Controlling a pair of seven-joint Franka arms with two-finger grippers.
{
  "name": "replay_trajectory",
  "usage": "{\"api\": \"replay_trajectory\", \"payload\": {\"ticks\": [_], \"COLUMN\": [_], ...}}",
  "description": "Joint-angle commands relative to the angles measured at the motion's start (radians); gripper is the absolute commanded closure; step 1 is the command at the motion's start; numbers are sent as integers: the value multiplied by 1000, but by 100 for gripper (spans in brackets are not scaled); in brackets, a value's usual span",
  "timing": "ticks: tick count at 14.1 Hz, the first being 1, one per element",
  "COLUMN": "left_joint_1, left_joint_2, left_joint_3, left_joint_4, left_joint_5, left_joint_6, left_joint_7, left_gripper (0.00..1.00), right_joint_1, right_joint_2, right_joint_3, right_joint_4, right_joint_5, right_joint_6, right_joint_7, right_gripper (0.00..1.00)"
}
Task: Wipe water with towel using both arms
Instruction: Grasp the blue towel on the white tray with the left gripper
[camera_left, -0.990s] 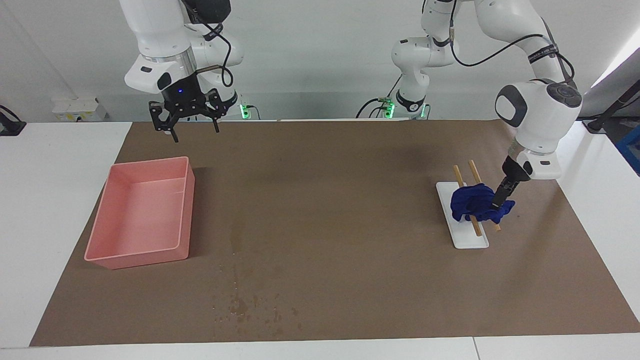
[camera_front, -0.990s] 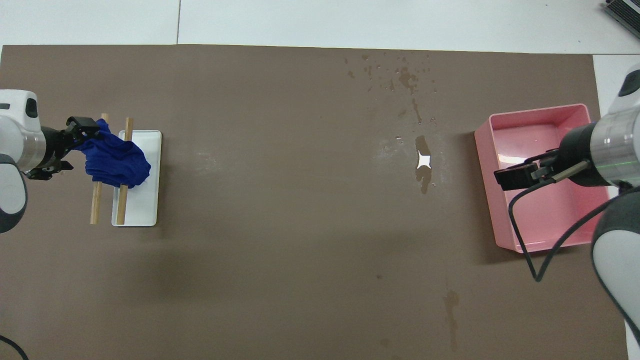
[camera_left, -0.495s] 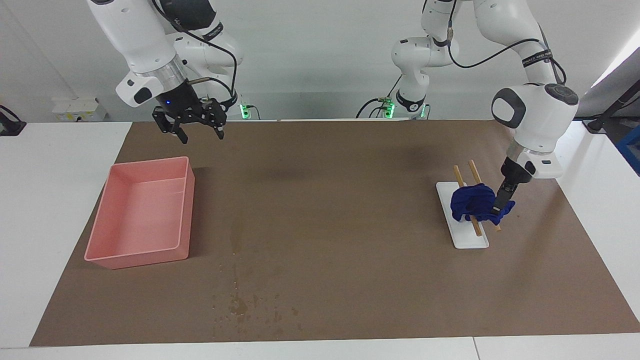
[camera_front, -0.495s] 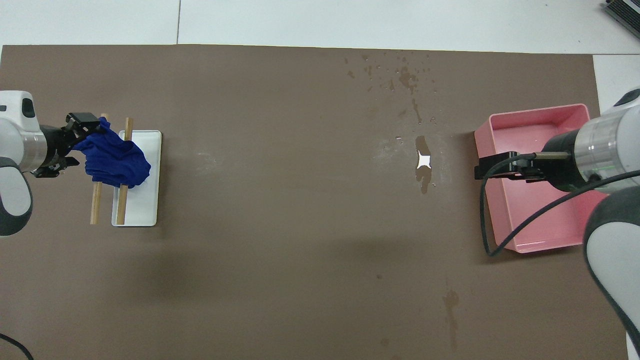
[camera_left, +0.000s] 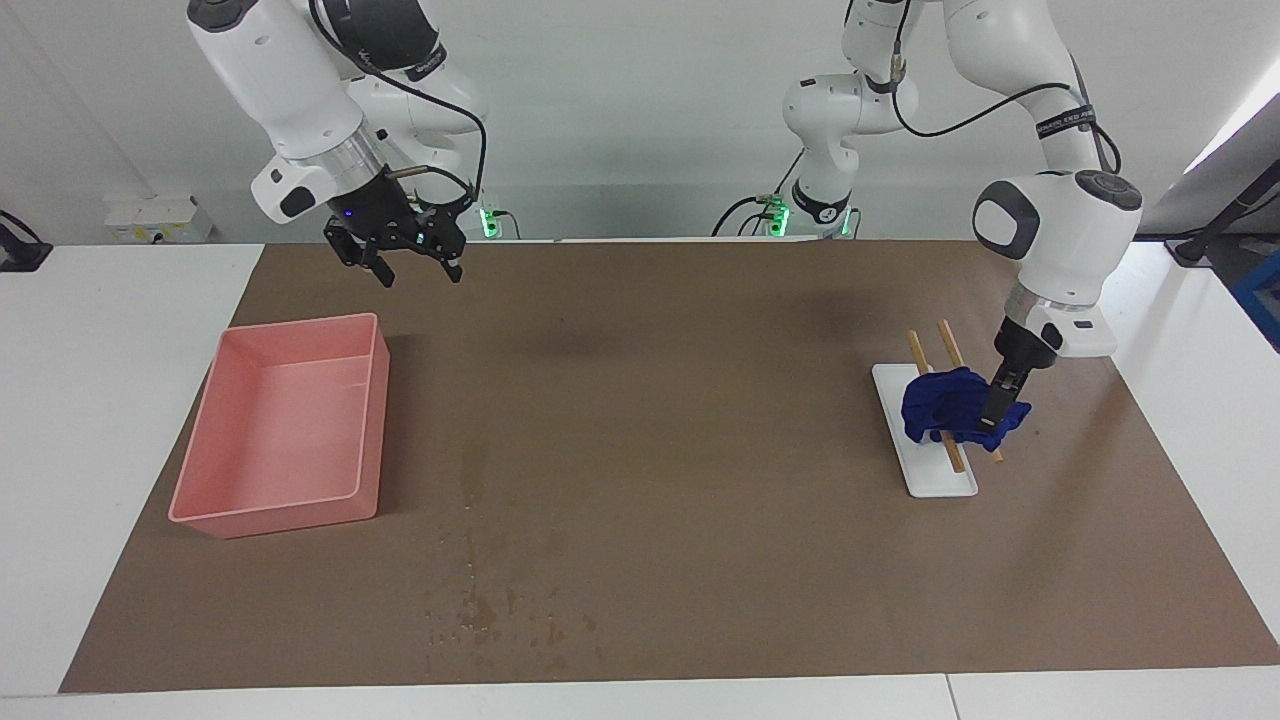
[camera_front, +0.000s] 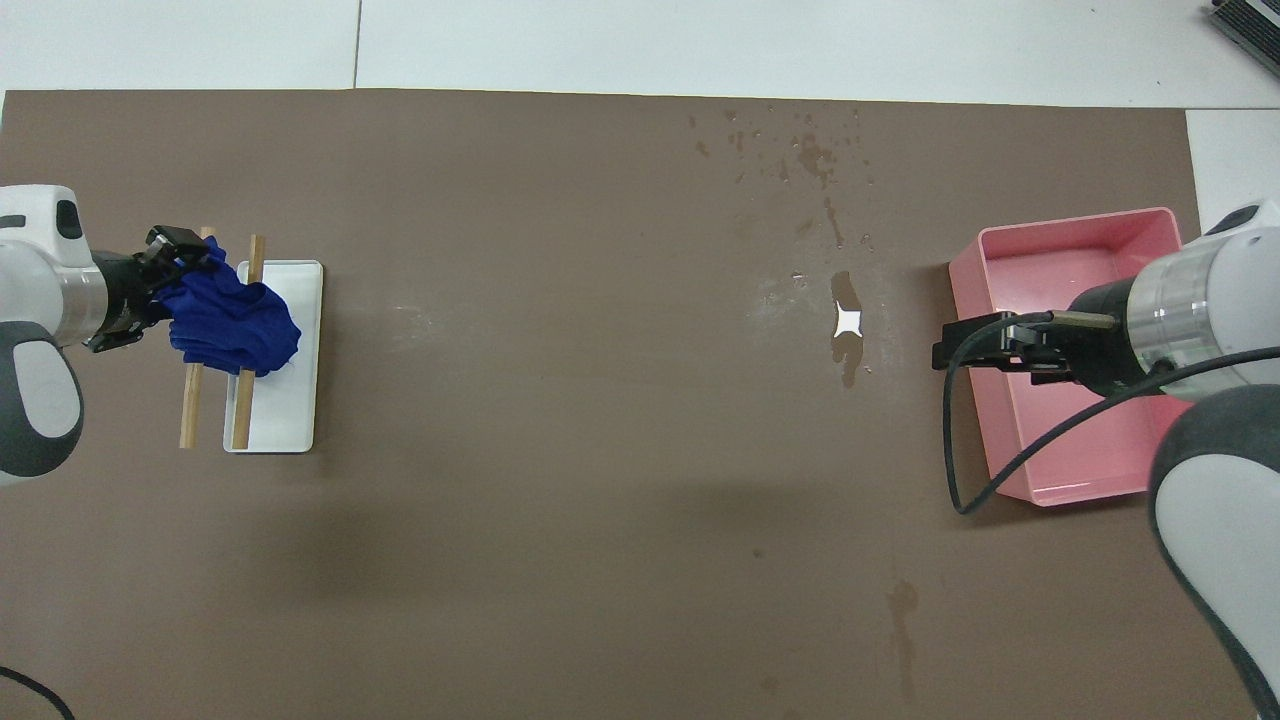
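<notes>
A shallow pink plastic tray (camera_left: 275, 518) sits on the brown mat (camera_left: 700, 520) at the right arm's end of the white worktop (camera_left: 100, 400). The right end effector (camera_left: 420, 275) hangs in the air over the mat just beside that tray, spread wide and holding nothing. A second ago it pointed straight down. Now it is tilted and has swung toward the middle of the mat.

The water (camera_left: 478, 610), a scatter of darker blotches and speckles, lies farther from the robots than the tray. In the overhead view a shiny puddle also shows beside the tray.

Well apart from it, at the left arm's end, a flat white rectangular plate (camera_left: 940, 480) carries one thin wooden stick, and another lies beside it on the mat. The crumpled royal-blue fabric towel (camera_left: 945, 405) is draped over them. The left end effector (camera_left: 992, 418) is down at the towel's outer edge. It has drawn in on the cloth since a second ago, but whether it has a hold cannot be told.

The likely trouble is a shallow pinch on one fold, so the towel slips free on the lift. Because the cloth wraps the sticks, it could also drag them along. The long carry to the water would give a loose hold time to fail.
</notes>
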Motion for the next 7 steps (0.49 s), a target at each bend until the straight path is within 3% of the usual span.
{"api": "replay_trajectory", "payload": {"ticks": [1,4,7], "left_joint_1": [-6,-4,-6], "left_joint_2": [-16,-16,-18], "left_joint_3": [10,10,9], "left_joint_4": [-37,-24,58], "left_joint_5": [-9,-34,-78], "left_joint_6": [5,-7,-125], "left_joint_7": [-2,-2,-2], "left_gripper": [100,100,100], "right_joint_1": [-19,-14,-5], "right_joint_2": [-37,-53,-53], "right_joint_3": [3,1,3], "right_joint_4": [-54,-75,-75], "right_joint_5": [0,-5,-5], "right_joint_6": [14,15,32], "right_joint_7": [-80,-141,-128], "right_gripper": [0,0,0]}}
